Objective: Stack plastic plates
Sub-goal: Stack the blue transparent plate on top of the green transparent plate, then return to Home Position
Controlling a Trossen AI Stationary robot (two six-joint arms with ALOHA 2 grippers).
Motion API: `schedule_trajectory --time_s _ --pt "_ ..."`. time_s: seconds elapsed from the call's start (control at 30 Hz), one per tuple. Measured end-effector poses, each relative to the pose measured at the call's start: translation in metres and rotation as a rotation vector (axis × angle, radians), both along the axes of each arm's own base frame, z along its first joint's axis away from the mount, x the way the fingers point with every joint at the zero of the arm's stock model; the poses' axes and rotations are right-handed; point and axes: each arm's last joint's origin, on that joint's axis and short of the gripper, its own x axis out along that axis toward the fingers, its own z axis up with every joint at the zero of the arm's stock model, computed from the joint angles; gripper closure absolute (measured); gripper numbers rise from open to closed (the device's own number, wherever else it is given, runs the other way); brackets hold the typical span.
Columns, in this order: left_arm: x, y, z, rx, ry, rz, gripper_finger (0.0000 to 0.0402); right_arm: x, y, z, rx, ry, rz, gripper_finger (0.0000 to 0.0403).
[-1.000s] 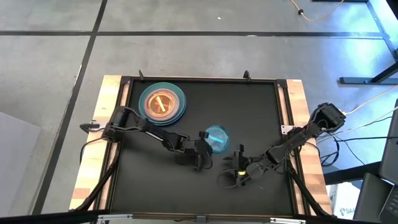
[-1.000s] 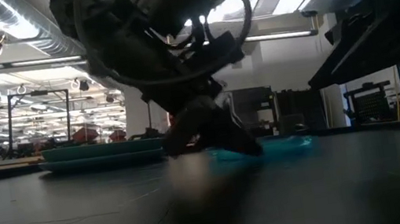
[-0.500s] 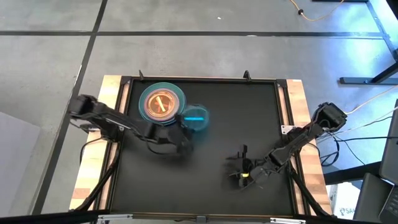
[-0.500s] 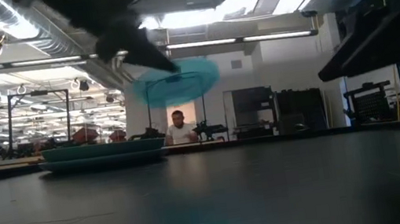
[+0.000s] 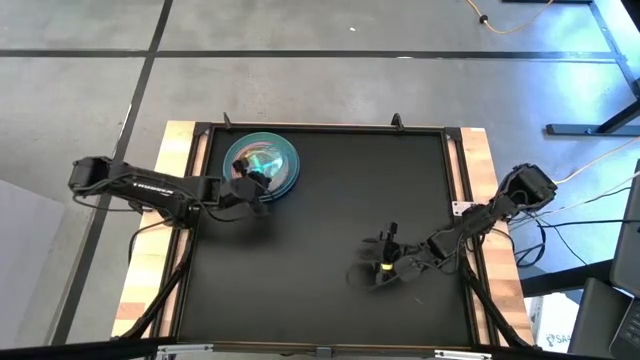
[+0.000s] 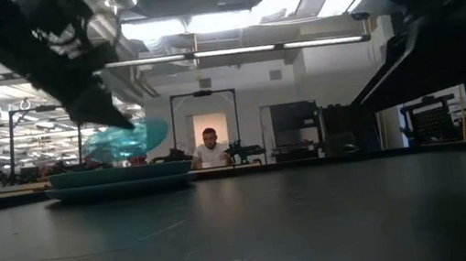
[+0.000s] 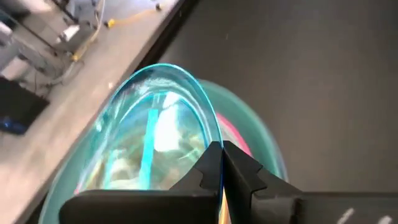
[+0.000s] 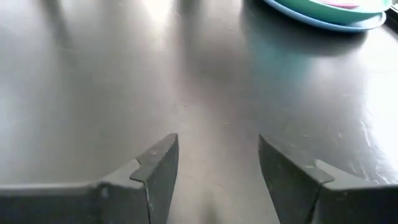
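Note:
My left gripper (image 5: 250,181) is shut on a translucent cyan dish with a bar mark (image 5: 259,160), held just over the plate stack (image 5: 285,170) near the table's far left corner. The stack shows a blue bottom plate and a teal plate (image 7: 264,140) with magenta (image 7: 244,142) above it; it rests flat on the black table. In the low view the cyan dish (image 6: 126,142) hovers tilted over the stack (image 6: 120,178). My right gripper (image 5: 386,264) is open and touches nothing, low over the table's near right part (image 8: 217,163). My left gripper pinches the cyan dish's rim (image 7: 214,138) between its two fingers (image 7: 239,165), only at their free ends. The fingers slant down toward the stack from the table's near-left side. The dish is lifted clear and tilted, its hollow facing up above the stack.
The black table surface (image 5: 340,200) has a raised dark rim and wooden side boards (image 5: 170,200). Cables run off the right side (image 5: 590,205). People show in the room beyond the table (image 6: 210,150).
My left gripper, shut on the cyan dish, has lifted it off the middle of the table and carried it up and toward the far left, until it hangs over the stack. The arm has drawn back toward the left edge. My right gripper has stayed near its place.

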Motion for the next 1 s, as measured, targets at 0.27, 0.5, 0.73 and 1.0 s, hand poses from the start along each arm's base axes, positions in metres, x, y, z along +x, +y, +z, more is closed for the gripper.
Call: schedule_trajectory --time_s 0.27,0.5,0.73,1.0 --pt "-0.013 0.012 -0.026 -0.087 0.021 0.058 0.0387 0.006 -0.012 -0.002 0.01 0.034 -0.013 0.0191" --pt "-0.01 0.01 -0.023 -0.153 0.014 -0.01 0.0305 0.012 -0.024 -0.003 0.025 0.068 -0.003 0.0192" --pt "-0.003 0.0 0.011 -0.116 -0.099 -0.182 0.0282 0.016 -0.043 0.015 0.059 0.055 0.058 0.0192" --pt "-0.005 -0.002 0.022 -0.171 -0.341 -0.462 0.0319 0.008 -0.091 0.053 0.054 -0.009 0.067 0.024"
